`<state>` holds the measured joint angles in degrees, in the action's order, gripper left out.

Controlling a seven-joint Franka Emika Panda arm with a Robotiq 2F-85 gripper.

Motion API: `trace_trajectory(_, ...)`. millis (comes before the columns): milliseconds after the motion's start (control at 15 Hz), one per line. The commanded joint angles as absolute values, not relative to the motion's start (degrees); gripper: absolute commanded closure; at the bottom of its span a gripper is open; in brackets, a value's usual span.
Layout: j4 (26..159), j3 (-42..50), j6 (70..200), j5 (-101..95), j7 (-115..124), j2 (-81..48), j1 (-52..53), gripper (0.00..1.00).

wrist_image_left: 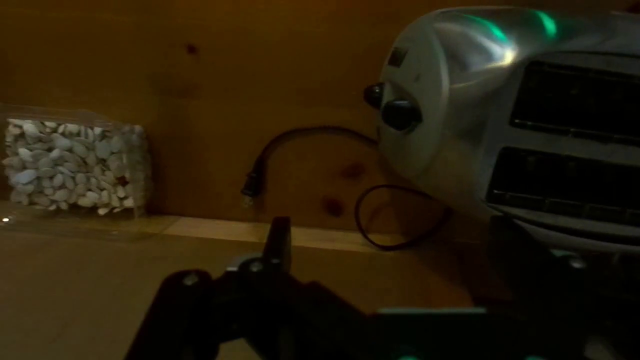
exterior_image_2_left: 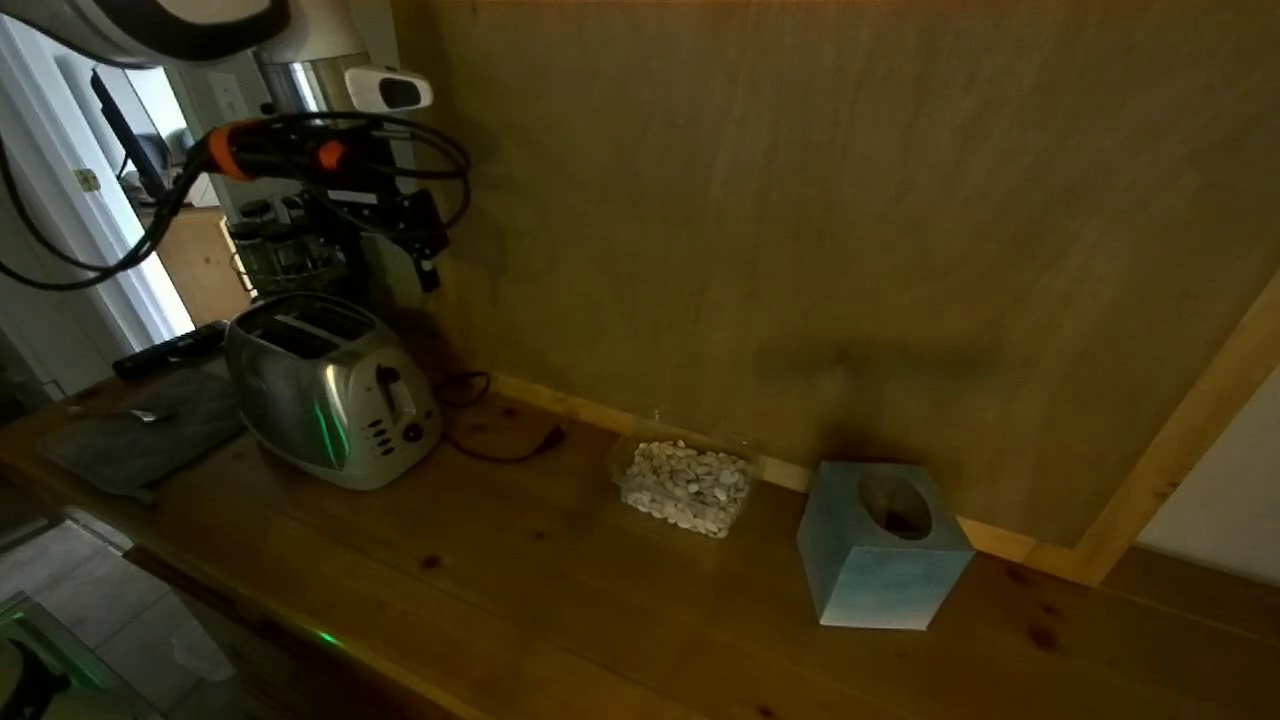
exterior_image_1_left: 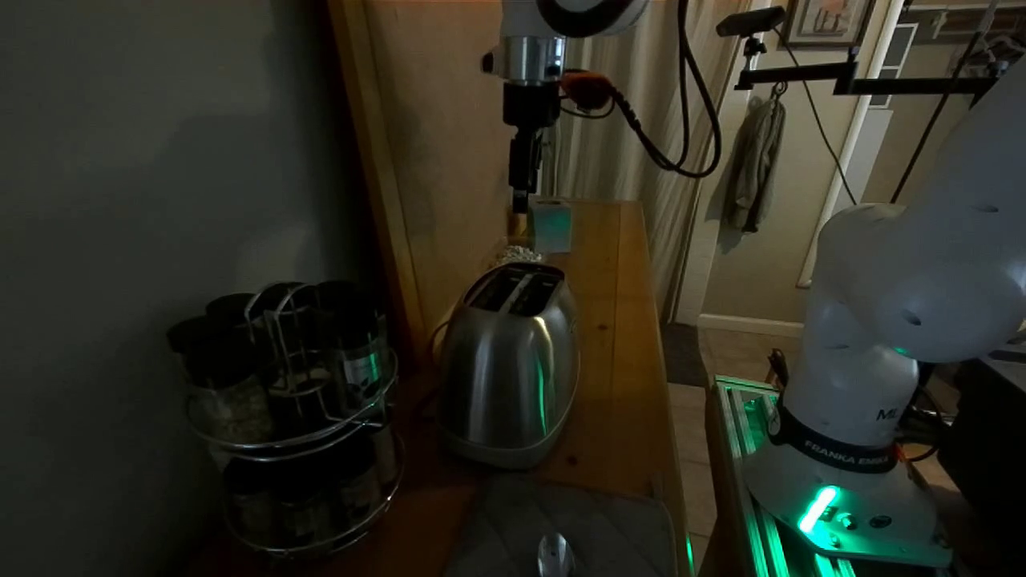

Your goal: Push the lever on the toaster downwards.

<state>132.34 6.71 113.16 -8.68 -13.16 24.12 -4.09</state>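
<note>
Two fingers [wrist_image_left: 280,245] of the claw [wrist_image_left: 387,220] stand wide apart, higher than the shiny toaster [exterior_image_2_left: 325,400] and clear of it. The toaster sits upright on the wooden counter [exterior_image_2_left: 560,610], between a quilted mat [exterior_image_2_left: 170,450] and a clear container of pale, pebble-like pieces [exterior_image_2_left: 688,487]; its black lever [exterior_image_2_left: 388,376] is high on the end facing that container. A bluish box [exterior_image_2_left: 885,570] stands farther along, and a wire rack [exterior_image_1_left: 280,444] holds dark-lidded jars [exterior_image_1_left: 220,365] near the mat.

The toaster [exterior_image_1_left: 505,385] is shiny metal, its end panel [exterior_image_2_left: 395,452] smooth, perhaps plastic in this dimness. The counter [exterior_image_2_left: 560,610] is knotty wood, the quilted mat [exterior_image_1_left: 613,529] dull cloth.
</note>
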Motion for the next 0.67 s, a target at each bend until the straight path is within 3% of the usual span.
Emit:
trace_trajectory(0, 135.20, 7.04, 113.46, -12.15, -10.56, 25.57, -6.59, 0.26)
trace_trajectory(133, 135.76, 7.47, 112.35, -11.73, -9.51, 25.34, -7.47, 0.32)
trace_trajectory(600, 139.11, 8.26, 112.36, -10.47, -10.62, 25.93, -7.41, 0.82)
